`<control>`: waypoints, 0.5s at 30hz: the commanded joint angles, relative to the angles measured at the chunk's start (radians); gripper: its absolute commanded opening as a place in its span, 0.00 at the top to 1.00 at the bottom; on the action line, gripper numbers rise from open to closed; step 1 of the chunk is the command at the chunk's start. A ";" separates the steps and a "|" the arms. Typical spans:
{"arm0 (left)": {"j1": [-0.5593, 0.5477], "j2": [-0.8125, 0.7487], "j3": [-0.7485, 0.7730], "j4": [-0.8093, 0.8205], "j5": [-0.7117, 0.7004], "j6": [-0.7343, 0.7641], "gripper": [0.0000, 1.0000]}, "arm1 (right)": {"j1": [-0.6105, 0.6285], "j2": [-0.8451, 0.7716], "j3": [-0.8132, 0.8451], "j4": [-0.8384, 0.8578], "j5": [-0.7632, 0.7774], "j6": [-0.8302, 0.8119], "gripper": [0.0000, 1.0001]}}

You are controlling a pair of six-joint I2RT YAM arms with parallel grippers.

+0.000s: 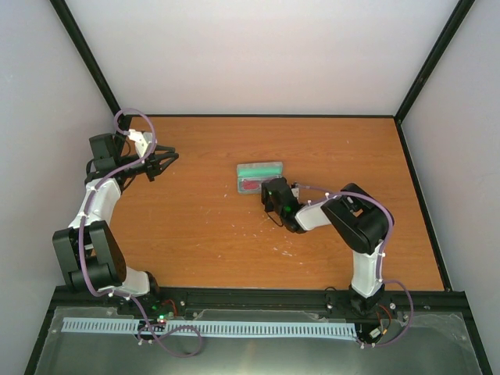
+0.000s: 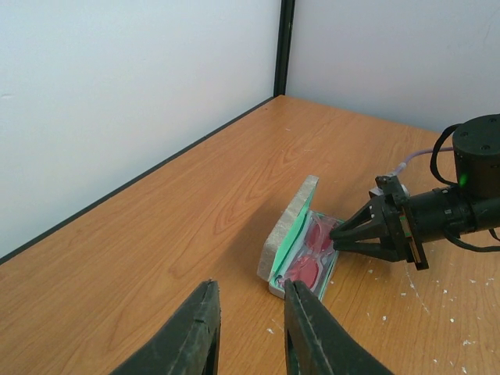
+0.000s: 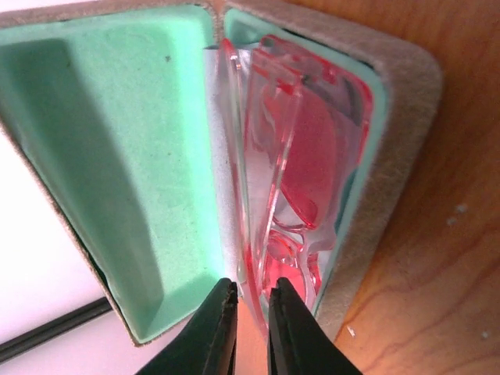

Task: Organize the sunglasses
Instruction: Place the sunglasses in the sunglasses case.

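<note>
Note sunglasses [image 3: 301, 148] in open case [image 3: 117, 141]; right gripper [image 3: 254, 287] near-closed at frame, grip indeterminate; left gripper [image 2: 250, 289] apart, distant.

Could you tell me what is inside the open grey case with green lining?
Red-pink translucent sunglasses lie folded in the grey case's base; its green lid is bare. Anything beneath them is hidden.

Nothing legible is showing up in any of the three views: no text, labels, brands, numbers or signs.
</note>
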 commanded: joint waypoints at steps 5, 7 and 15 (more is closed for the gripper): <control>0.010 -0.014 0.012 0.012 0.017 -0.003 0.74 | -0.006 -0.020 -0.021 0.019 -0.026 -0.004 0.97; 0.010 -0.014 0.012 0.040 0.022 -0.004 0.74 | -0.013 -0.020 -0.028 0.061 -0.031 -0.023 0.97; 0.002 0.004 0.008 0.056 0.043 0.069 0.71 | -0.086 -0.300 -0.126 -0.045 -0.085 -0.250 0.94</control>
